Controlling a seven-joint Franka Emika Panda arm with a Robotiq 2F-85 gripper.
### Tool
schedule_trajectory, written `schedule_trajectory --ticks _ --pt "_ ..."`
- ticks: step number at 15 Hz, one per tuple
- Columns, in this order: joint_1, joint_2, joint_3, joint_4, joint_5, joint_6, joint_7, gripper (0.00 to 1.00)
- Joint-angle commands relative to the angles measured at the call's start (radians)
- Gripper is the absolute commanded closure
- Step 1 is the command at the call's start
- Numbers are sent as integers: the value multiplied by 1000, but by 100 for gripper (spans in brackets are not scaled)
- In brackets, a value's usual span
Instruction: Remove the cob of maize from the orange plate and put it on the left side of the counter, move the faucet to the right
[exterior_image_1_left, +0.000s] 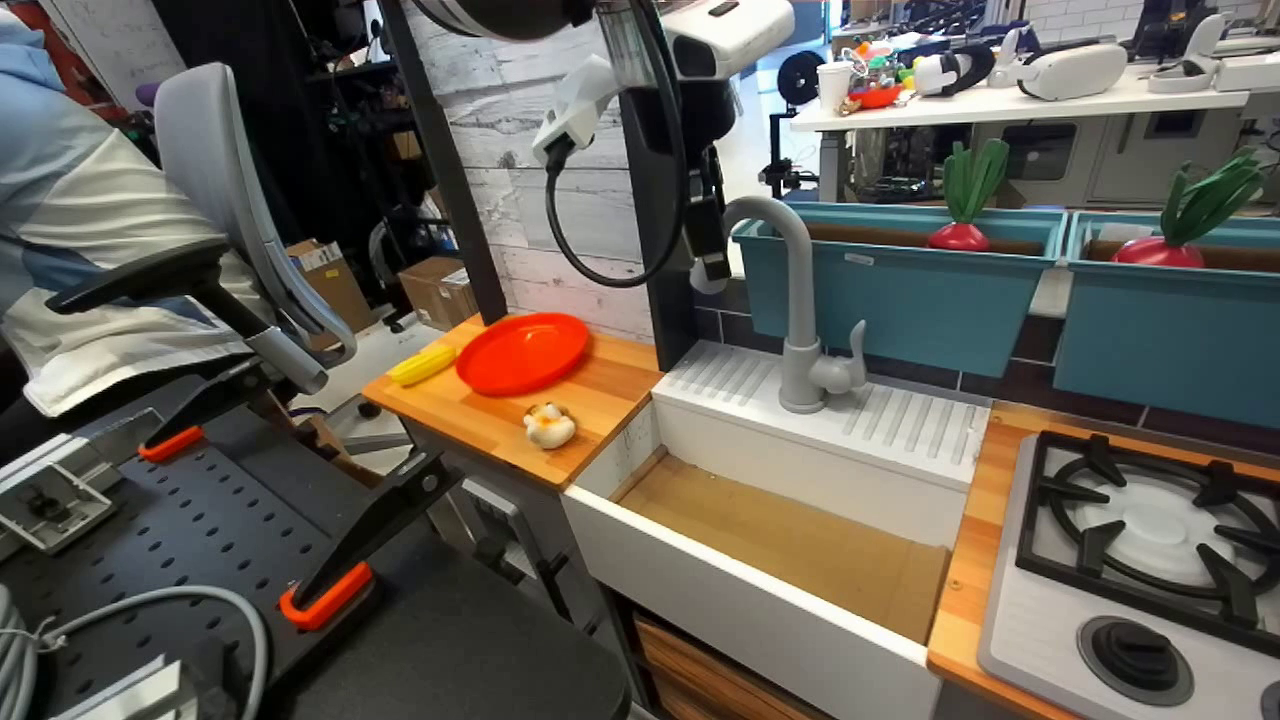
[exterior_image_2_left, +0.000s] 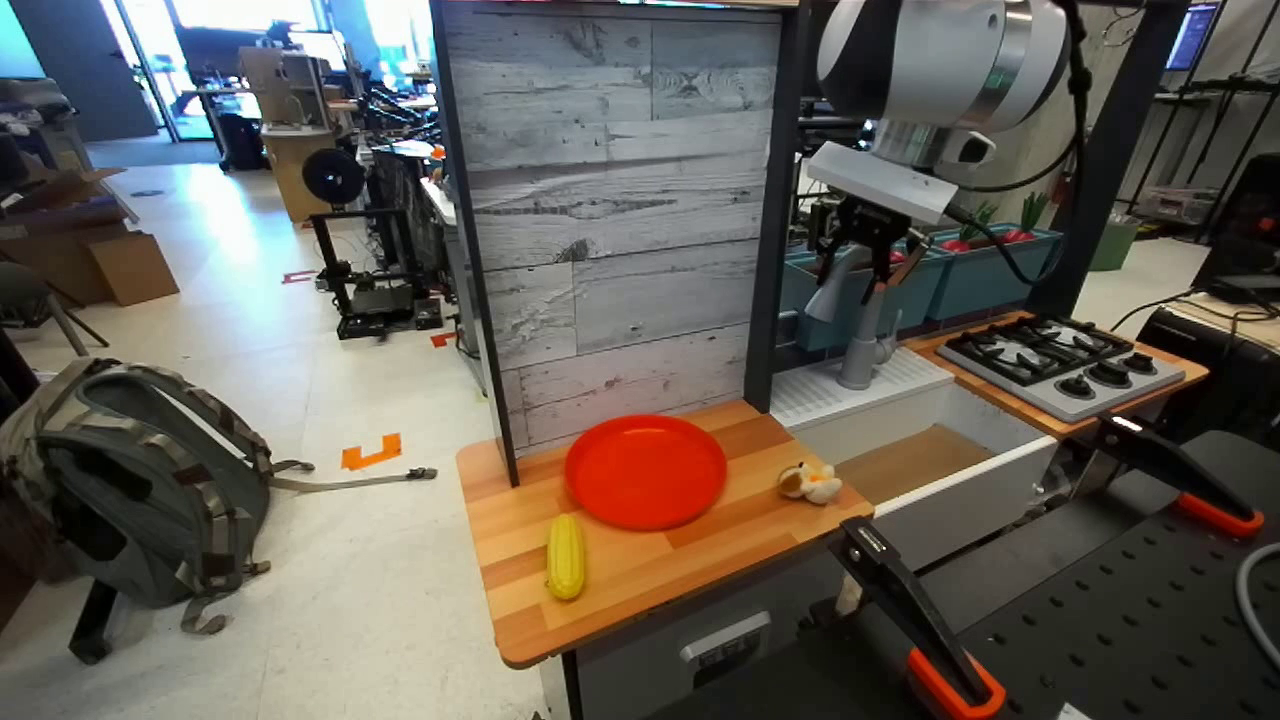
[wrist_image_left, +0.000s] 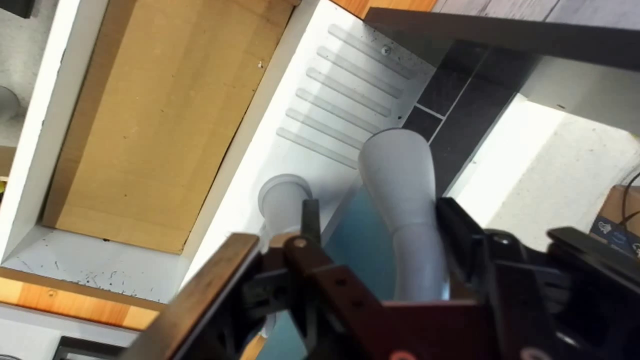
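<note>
The cob of maize (exterior_image_2_left: 565, 557) lies on the wooden counter (exterior_image_2_left: 650, 565), off the orange plate (exterior_image_2_left: 645, 470) and just beside its rim. The gripper (wrist_image_left: 380, 215) is up at the faucet (exterior_image_1_left: 802, 280), its fingers (wrist_image_left: 459, 235) partly apart, with the arched spout (wrist_image_left: 407, 200) between them. In the wrist view a clear gap shows between the spout and one finger (wrist_image_left: 311, 220); the other finger sits right along the spout's opposite edge, and I cannot tell whether it touches. The spout is turned toward the plate's side of the sink (exterior_image_1_left: 740, 610).

There is one cob, one plate and one small pale lump (exterior_image_1_left: 549, 426) on that part of the counter; one faucet with one handle (exterior_image_1_left: 845, 368); one white sink. In an exterior view, the single stove (exterior_image_2_left: 1060, 365) has two burners (exterior_image_2_left: 1022, 355) and three knobs (exterior_image_2_left: 1110, 374). Both exterior views show two blue planters (exterior_image_1_left: 890, 310), red radishes (exterior_image_1_left: 958, 237) in them, and two black clamps (exterior_image_1_left: 375, 525) with orange ends.
</note>
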Motion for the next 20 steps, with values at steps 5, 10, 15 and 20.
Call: schedule_trajectory --ticks 5,10,15,20 --pt "22 18 -13 28 10 15 4 45" --pt "28 18 -19 26 4 12 7 66" --pt "19 21 -12 24 7 6 -4 86" --pt "16 20 -7 24 6 -1 -13 93"
